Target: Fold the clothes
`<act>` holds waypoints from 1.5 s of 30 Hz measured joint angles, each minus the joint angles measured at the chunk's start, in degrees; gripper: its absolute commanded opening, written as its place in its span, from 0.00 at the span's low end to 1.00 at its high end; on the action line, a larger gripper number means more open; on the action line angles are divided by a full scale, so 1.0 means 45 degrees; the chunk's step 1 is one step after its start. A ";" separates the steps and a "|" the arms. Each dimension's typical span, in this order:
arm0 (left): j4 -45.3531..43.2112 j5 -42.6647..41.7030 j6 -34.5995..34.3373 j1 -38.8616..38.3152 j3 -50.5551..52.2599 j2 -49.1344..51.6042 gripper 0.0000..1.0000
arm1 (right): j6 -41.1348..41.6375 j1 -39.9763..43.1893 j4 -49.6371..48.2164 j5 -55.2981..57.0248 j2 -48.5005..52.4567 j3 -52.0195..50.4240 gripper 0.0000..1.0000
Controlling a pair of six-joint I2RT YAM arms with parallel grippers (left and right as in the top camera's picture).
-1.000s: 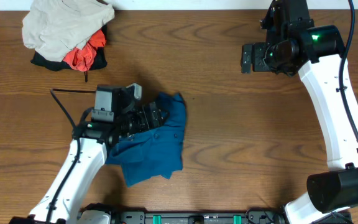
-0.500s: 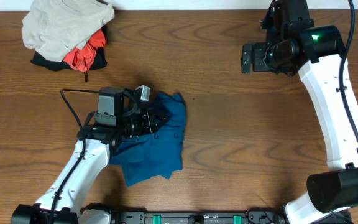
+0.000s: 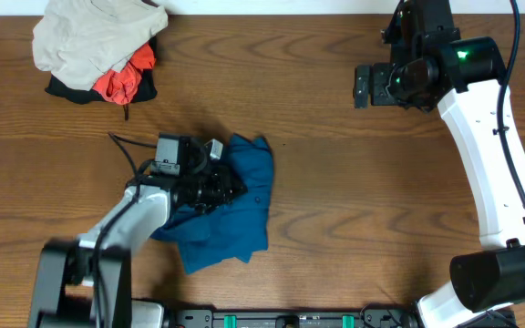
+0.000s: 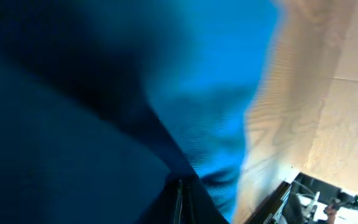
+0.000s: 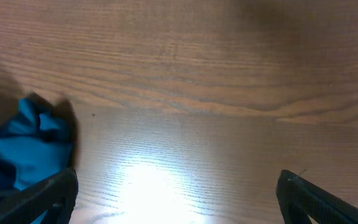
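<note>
I see the wooden table [image 3: 354,237] filling the overhead view. The teal shirt [image 3: 240,219] lies crumpled on its left-centre part, toward the near edge, and is bunched rather than spread flat. At the far left corner sits a heap, well apart from the shirt: a pale beige garment [image 3: 89,36] on top, with an orange-red garment [image 3: 126,80] and a black garment [image 3: 62,89] under it. My left claw [image 3: 221,182] is moving down over the shirt's upper part. Its wrist view is full of blue cloth [image 4: 216,74], and the jaws are pinched together with no fold between them. My right claw [image 5: 174,186] hangs over bare wood at the far right, jaws spread wide and holding nothing.
</note>
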State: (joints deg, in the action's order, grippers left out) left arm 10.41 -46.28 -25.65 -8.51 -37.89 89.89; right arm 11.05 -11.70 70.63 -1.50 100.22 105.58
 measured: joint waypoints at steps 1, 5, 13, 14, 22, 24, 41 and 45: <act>-0.0087 0.0000 0.0010 0.0117 0.0000 0.0296 0.06 | 0.0000 0.0000 0.0010 0.0000 0.0000 0.0000 0.99; -0.0695 -0.0121 0.0267 0.0491 0.0000 0.0962 0.06 | 0.0000 0.0000 0.0010 0.0000 0.0000 0.0000 0.99; -0.1768 -0.0296 0.1010 0.0554 -0.0015 0.0656 0.07 | 0.0000 0.0000 0.0063 0.0000 0.0000 0.0000 0.99; -0.1768 -0.0389 0.1112 0.0549 -0.0019 0.0403 0.07 | 0.0000 0.0000 0.0083 0.0000 0.0000 0.0000 0.99; -0.1802 -0.0787 0.1447 0.0034 -0.0316 -0.2001 0.07 | 0.0000 0.0000 0.0146 0.0000 0.0000 0.0000 0.99; -0.1787 -0.0758 0.1477 -0.0117 -0.0355 -0.2001 0.07 | 0.0000 0.0000 0.0146 0.0000 0.0000 0.0000 0.99; -0.5722 -0.1219 0.0597 -0.0321 -0.0350 0.2909 0.09 | 0.0000 0.0000 0.0155 0.0000 0.0000 0.0000 0.99; -0.6785 -0.1190 -0.0068 -0.0767 -0.0350 0.3249 0.09 | 0.0000 0.0000 0.0170 0.0000 0.0000 0.0000 0.99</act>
State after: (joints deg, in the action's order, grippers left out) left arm -20.12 -51.64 -25.96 -11.97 -39.46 104.51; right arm 11.05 -11.70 71.40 -1.50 100.22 105.58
